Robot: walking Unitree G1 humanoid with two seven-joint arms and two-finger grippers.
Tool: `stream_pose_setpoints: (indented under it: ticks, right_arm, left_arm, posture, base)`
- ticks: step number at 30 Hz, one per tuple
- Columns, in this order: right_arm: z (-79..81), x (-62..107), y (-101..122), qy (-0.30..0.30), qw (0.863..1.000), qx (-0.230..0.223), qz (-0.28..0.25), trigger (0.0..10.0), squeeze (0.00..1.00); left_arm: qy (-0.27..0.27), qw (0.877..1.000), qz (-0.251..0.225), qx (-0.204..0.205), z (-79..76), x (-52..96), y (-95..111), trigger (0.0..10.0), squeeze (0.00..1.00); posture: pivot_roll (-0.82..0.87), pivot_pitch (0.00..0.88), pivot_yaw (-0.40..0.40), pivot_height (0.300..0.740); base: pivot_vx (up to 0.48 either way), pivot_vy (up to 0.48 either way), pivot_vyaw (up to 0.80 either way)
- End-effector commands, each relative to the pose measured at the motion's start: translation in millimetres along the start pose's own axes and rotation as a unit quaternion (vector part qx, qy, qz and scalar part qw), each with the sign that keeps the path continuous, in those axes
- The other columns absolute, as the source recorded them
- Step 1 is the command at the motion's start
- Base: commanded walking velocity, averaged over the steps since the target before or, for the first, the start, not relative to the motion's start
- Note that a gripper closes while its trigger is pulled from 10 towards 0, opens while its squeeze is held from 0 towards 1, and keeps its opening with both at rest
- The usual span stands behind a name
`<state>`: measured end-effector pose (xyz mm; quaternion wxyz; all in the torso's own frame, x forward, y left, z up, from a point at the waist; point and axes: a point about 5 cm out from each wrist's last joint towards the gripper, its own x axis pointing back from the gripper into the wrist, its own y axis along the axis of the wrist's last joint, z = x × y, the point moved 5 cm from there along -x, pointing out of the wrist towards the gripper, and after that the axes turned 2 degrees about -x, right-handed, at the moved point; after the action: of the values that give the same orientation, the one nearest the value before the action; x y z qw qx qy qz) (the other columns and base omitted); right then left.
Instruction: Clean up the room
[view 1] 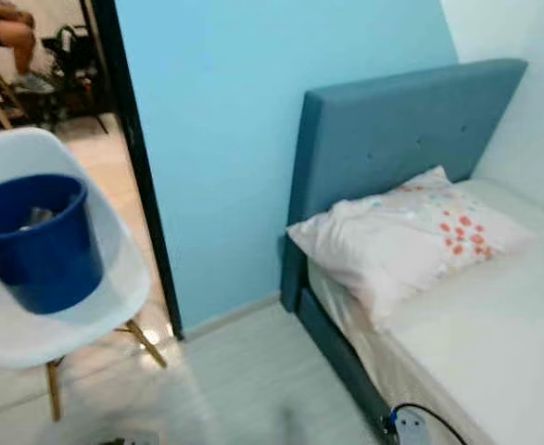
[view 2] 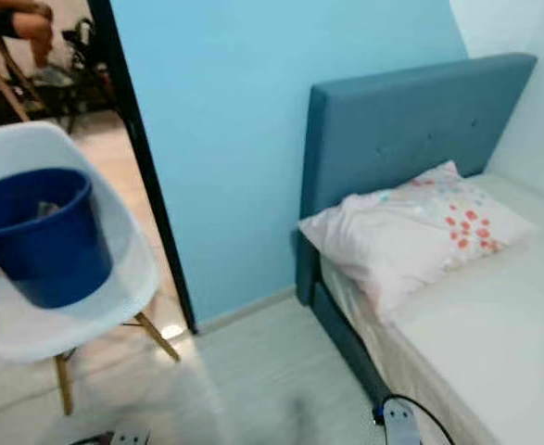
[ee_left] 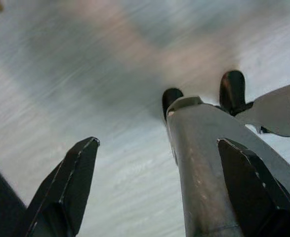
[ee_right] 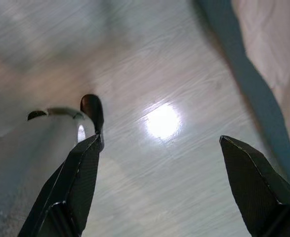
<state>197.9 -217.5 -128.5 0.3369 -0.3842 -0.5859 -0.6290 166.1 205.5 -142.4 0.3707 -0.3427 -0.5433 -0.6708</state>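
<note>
Blue bucket point(view 1: 38, 241) sits on white chair point(view 1: 114, 306), left, by doorway. Bed point(view 1: 494, 343) w/ pillow point(view 1: 411, 236) at right, pale wood floor point(view 1: 244, 389) between. Left hand point(ee_left: 154, 187) and right hand point(ee_right: 159, 187) both hang over floor, fingers spread, nothing held.

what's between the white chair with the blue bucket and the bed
In the left eye view, a black door frame and a blue wall stand between the white chair and the bed, with bare floor in front.

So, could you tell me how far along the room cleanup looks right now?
Done: the pillow lies on the bed, and the bucket on the chair holds something. In hand: nothing; both grippers, left and right, hang open over the floor.
</note>
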Motion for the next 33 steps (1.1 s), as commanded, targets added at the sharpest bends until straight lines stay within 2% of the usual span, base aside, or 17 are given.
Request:
stream_pose_setpoints:
  ticks: [1, 7, 9, 12, 15, 18, 22, 24, 25, 28, 33]
  right_arm:
    - [0.4, -0.1, 1, -0.001, 1.0, 0.001, -0.004, 10.0, 0.0]
    - [9.9, -1.8, 16, 0.013, 1.0, 0.009, -0.021, 10.0, 0.0]
    - [10.8, -1.9, 18, 0.014, 1.0, 0.013, -0.022, 10.0, 0.0]
    - [11.4, -2.0, 19, 0.015, 1.0, 0.017, -0.022, 10.0, 0.0]
    - [12.1, -2.1, 20, 0.015, 0.999, 0.018, -0.023, 10.0, 0.0]
    - [12.4, -2.2, 20, 0.015, 0.999, 0.018, -0.023, 10.0, 0.0]
    - [13.4, -2.3, 21, 0.016, 0.999, 0.013, -0.025, 10.0, 0.0]
    - [14.4, -2.4, 22, 0.017, 0.999, 0.006, -0.029, 10.0, 0.0]
    - [14.4, -2.4, 22, 0.017, 0.999, 0.006, -0.029, 10.0, 0.0]
    - [14.5, -2.3, 22, 0.019, 0.999, 0.006, -0.029, 10.0, 0.0]
    - [15.6, -2.3, 22, 0.023, 0.999, 0.01, -0.03, 10.0, 0.0]
  left_arm:
    - [0.001, 1.0, -0.002, -0.005, 0.3, -0.2, 1, 10.0, 0.0]
    - [0.018, 0.998, -0.062, -0.018, 7.5, -3.0, 39, 10.0, 0.0]
    - [0.024, 0.995, -0.088, -0.026, 8.8, -3.5, 58, 10.0, 0.0]
    - [0.025, 0.994, -0.106, -0.032, 6.6, -3.5, 71, 10.0, 0.0]
    - [0.022, 0.993, -0.109, -0.03, 4.1, -3.5, 75, 10.0, 0.0]
    - [0.015, 0.994, -0.106, -0.025, 1.7, -3.7, 74, 10.0, 0.0]
    - [0.007, 0.995, -0.091, -0.028, -2.3, -4.0, 63, 10.0, 0.0]
    - [0.011, 0.997, -0.063, -0.035, -0.2, -3.4, 41, 10.0, 0.0]
    - [0.011, 0.997, -0.063, -0.035, -0.2, -3.4, 41, 10.0, 0.0]
    - [0.011, 0.999, -0.033, -0.033, 2.3, -2.0, 20, 10.0, 0.0]
    - [0.02, 0.999, -0.012, -0.032, 6.9, -0.2, 4, 10.0, 0.0]
  posture:
    - [-0.06, 0.054, -0.084, 0.74]
    - [-0.05, 0.056, -0.085, 0.74]
    - [-0.05, 0.055, -0.085, 0.74]
    - [-0.06, 0.054, -0.085, 0.74]
    - [-0.06, 0.054, -0.085, 0.74]
    - [-0.06, 0.054, -0.085, 0.74]
    - [-0.06, 0.054, -0.08, 0.74]
    - [-0.07, 0.051, -0.081, 0.74]
    - [-0.07, 0.051, -0.081, 0.74]
    - [-0.07, 0.042, -0.089, 0.74]
    - [-0.07, 0.04, -0.092, 0.74]
  base:
    - [0.0, 0.0, -0.75]
    - [0.0, 0.0, -0.75]
    - [0.0, 0.0, -0.75]
    - [0.0, 0.0, -0.75]
    - [0.0, 0.0, -0.75]
    - [0.0, 0.0, -0.75]
    - [0.0, 0.0, -0.75]
    - [0.0, 0.0, -0.75]
    - [0.0, 0.0, -0.75]
    - [0.0, 0.0, -0.75]
    - [0.0, 0.0, -0.75]
